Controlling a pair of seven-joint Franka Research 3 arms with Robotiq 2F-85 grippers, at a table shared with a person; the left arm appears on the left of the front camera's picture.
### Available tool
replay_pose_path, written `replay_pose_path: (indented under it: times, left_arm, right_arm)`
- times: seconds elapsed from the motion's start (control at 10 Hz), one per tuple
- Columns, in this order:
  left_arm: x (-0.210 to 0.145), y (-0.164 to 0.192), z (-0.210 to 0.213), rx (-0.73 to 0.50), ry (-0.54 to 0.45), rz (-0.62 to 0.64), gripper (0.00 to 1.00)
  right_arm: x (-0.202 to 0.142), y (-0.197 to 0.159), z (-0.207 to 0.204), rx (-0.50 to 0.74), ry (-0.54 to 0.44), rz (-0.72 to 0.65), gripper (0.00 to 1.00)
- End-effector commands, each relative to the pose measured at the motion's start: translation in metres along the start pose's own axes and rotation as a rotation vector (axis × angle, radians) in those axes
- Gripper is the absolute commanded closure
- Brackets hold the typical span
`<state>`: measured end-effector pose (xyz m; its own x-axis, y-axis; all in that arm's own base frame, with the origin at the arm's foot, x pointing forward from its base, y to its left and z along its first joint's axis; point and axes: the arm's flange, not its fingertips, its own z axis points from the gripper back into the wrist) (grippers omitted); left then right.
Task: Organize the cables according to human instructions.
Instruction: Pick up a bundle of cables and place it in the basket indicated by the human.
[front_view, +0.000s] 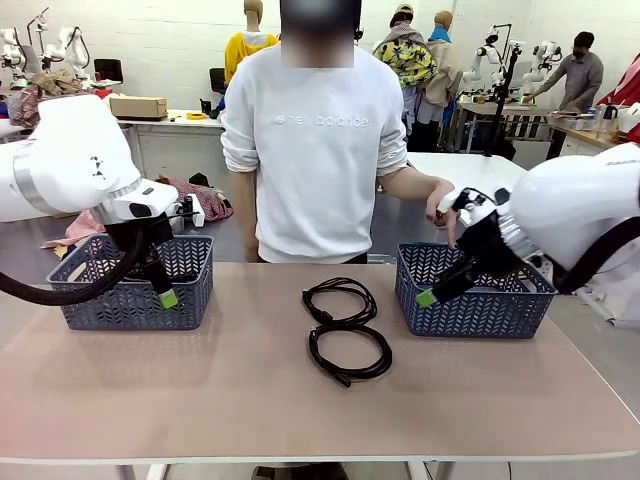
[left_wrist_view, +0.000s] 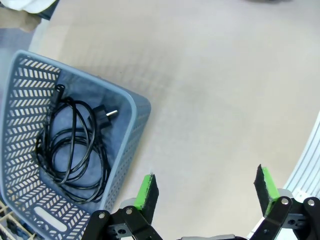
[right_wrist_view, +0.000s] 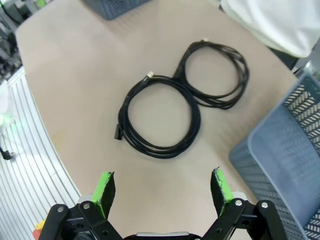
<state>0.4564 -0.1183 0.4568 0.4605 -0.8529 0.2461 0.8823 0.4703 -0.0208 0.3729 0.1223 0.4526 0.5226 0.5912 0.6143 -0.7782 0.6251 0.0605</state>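
One cable (left_wrist_view: 104, 170) is in your left basket (left_wrist_view: 131, 120). Two cables (right_wrist_view: 175, 80) wait in the middle of the desk (front_view: 200, 380). Your left pincer (left_wrist_view: 205, 180) and right pincer (right_wrist_view: 162, 185) are released, empty.

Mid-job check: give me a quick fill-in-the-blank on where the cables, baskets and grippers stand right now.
1. The cables lying loose on the table number ____.
2. The left basket holds ____ cable.
3. The left gripper and right gripper are both ____.
4. The person's hand is at the far rim of the ____ basket.

Missing words: two; one; open; right.
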Motion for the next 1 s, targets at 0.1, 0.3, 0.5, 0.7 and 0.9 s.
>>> replay_pose_path:
  times: [0.1, 0.3, 0.5, 0.7, 0.9]
  left_arm:
    - [-0.002, 0.001, 0.003, -0.004, 0.005, -0.004, 0.00]
    - [-0.002, 0.001, 0.003, -0.004, 0.005, -0.004, 0.00]
    - [-0.002, 0.001, 0.003, -0.004, 0.005, -0.004, 0.00]
    - [-0.002, 0.001, 0.003, -0.004, 0.005, -0.004, 0.00]
    - [-0.002, 0.001, 0.003, -0.004, 0.005, -0.004, 0.00]
  right_arm:
    - [0.025, 0.015, -0.043, -0.004, 0.116, -0.016, 0.00]
    - [0.034, 0.030, -0.078, -0.011, 0.188, 0.024, 0.00]
    - [0.039, 0.038, -0.102, -0.014, 0.219, 0.042, 0.00]
    - [0.038, 0.040, -0.110, 0.004, 0.235, 0.037, 0.00]
    - [0.032, 0.041, -0.112, 0.020, 0.231, 0.062, 0.00]
